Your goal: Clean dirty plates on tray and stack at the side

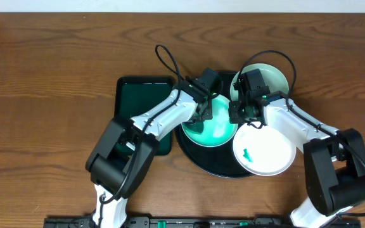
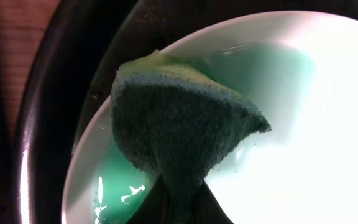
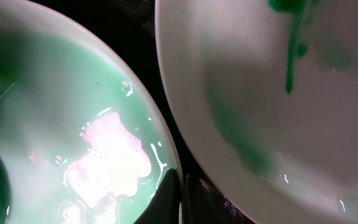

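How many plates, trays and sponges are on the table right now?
Plates: 3
Trays: 2, the round black tray and the green rectangular tray
Sponge: 1
Total: 6

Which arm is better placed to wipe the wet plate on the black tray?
Left. The left tool is shut on the sponge, which rests inside that plate. The right tool is shut on the plate's rim and carries no sponge.

The right gripper, tips together, seems to touch the wet green plate beside the smeared plate
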